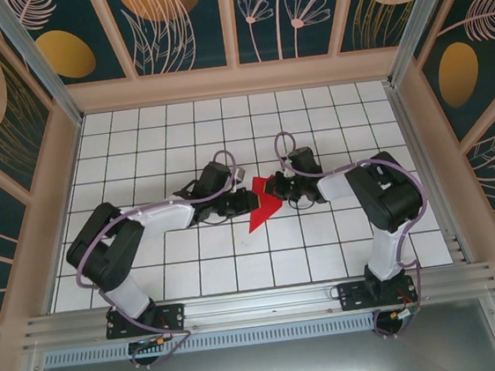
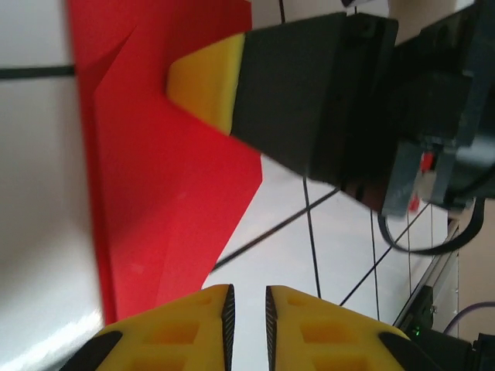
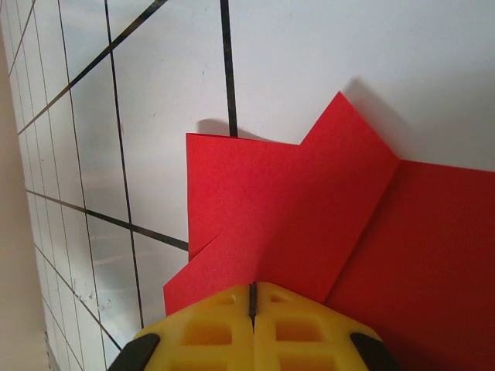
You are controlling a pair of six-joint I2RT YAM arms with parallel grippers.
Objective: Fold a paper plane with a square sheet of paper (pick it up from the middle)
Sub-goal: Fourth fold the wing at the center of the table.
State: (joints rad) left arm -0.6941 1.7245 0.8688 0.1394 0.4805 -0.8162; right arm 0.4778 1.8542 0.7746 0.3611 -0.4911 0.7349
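While it lay on the white gridded counter (image 1: 238, 266), between the two arms, the partly folded red paper sheet (image 1: 263, 203) was pinched at one edge by the right gripper (image 3: 252, 287), whose yellow fingers (image 3: 302, 328) were pressed together on it. The left gripper (image 2: 247, 297) was positioned at the opposite edge, its fingers (image 2: 193, 328) parted by a narrow gap, the paper lying beside one of them.

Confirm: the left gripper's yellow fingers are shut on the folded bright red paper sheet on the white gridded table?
No: the right gripper has its yellow fingers shut on the folded bright red paper sheet on the white gridded table; the right wrist view shows it.
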